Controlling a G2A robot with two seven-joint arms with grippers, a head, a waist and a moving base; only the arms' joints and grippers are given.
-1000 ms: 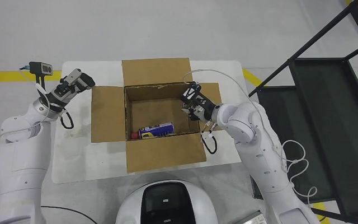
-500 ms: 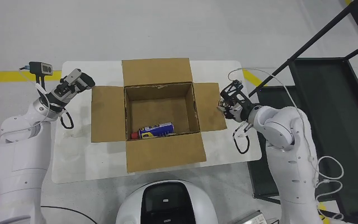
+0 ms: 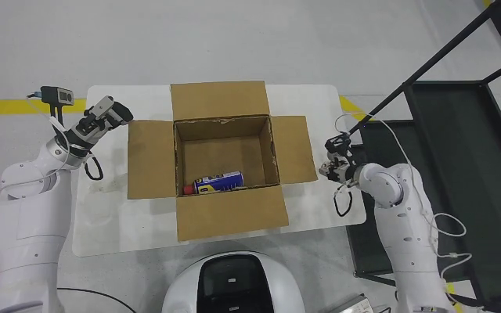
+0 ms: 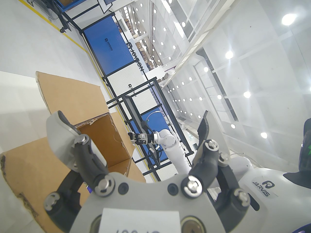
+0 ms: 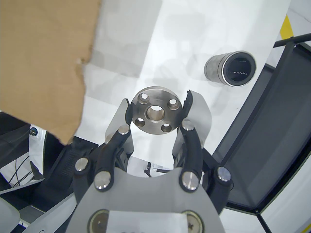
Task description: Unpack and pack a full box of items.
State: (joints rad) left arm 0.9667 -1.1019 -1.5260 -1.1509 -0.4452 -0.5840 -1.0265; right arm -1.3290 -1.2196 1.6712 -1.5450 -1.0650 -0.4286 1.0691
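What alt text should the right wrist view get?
The right gripper is shut on a round metal flange with four bolt holes, held over the white table. A hollow steel cylinder lies on the table beyond it, apart from it, and a cardboard box flap lies alongside.

Bright, even light all round. The left wrist view looks up at rows of round ceiling lights (image 4: 228, 54), and the biggest ones blow out into glare. From above, the white tabletop (image 3: 313, 106) is nearly washed out and the inside of the cardboard box (image 3: 227, 152) sits in soft shade. The right wrist view has faint overlapping grey shadows on the tabletop and a soft sheen on the metal disc (image 5: 155, 113). Straight lines bend near the edges of both wrist views.
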